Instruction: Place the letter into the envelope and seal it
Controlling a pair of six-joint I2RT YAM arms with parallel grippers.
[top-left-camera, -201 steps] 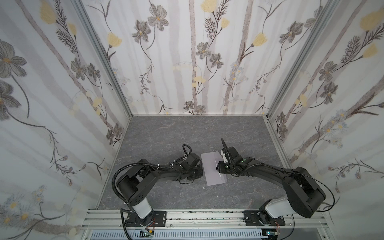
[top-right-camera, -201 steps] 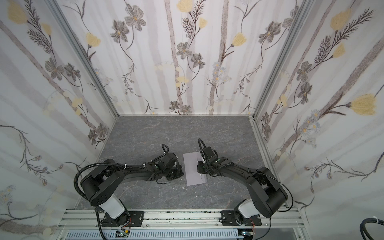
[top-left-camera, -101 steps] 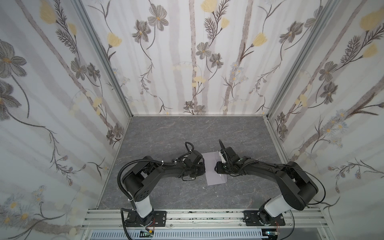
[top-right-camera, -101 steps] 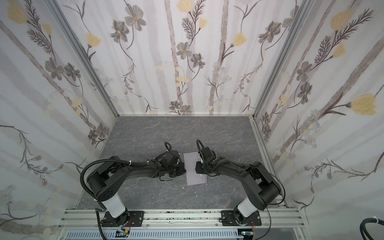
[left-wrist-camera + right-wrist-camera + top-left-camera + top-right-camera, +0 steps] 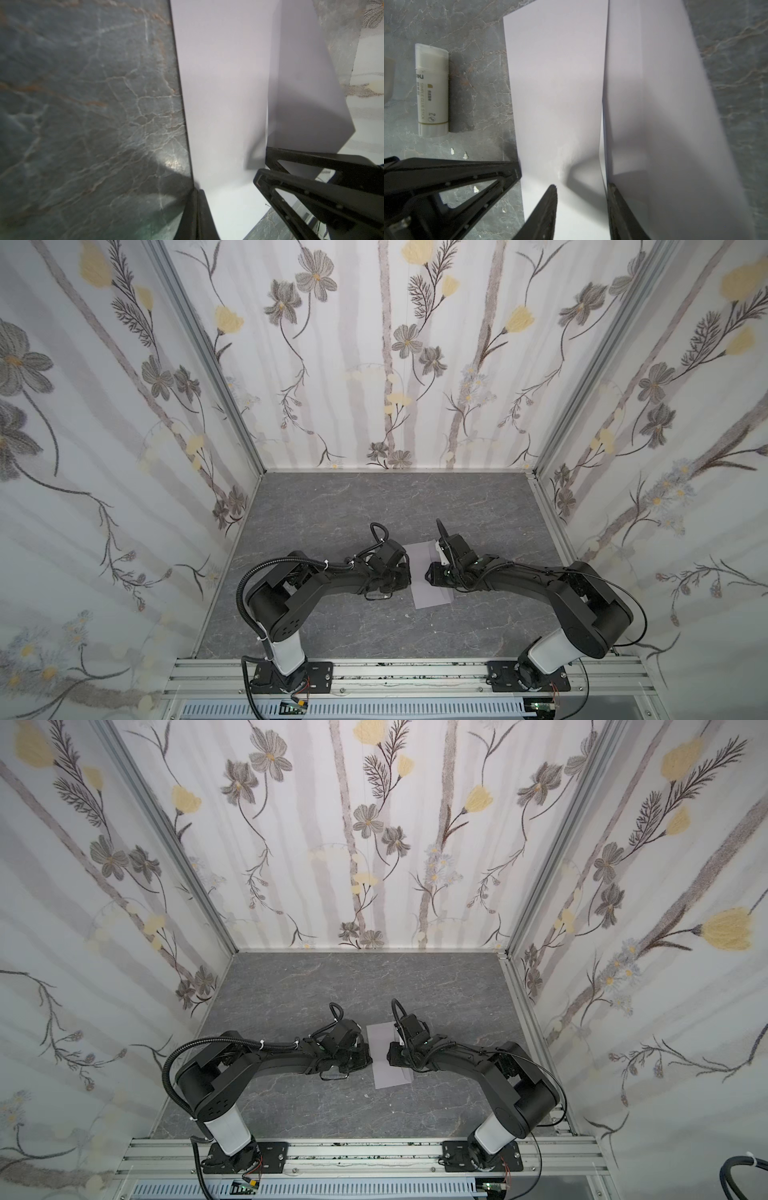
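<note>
Left hand (image 5: 196, 192) sits at the 9 o'clock edge of the envelope (image 5: 432, 597), jaws pressed together with the tip right on the paper's edge. Looks to me like it's there to pin the thing so it can't skate around, though I can't tell if any paper is actually nipped. Just off that same edge a glue stick (image 5: 432, 89) lies flat on the table (image 5: 353, 510), close by for the sealing I'd guess; can't spot it from above. The envelope lies flat, long axis running 12 to 6, a bit toward 5 o'clock from the table's middle, between both hands. No sign of the letter, no blue border showing, so my guess is it's already inside. The flap (image 5: 307, 93) hinges on the 3 o'clock side and stands up off the body, not folded down yet. Right hand (image 5: 581, 185) comes in from 3 o'clock, jaws spread part way, one over the body and one by the fold, clamped on nothing; probably set to push the flap over. Table is dark grey marble-look with pale veins and a few white flecks (image 5: 465, 154) near the stick. Floral wallpaper (image 5: 395, 364) at 9, 12 and 3 o'clock, aluminium rail (image 5: 415, 674) at 6.
</note>
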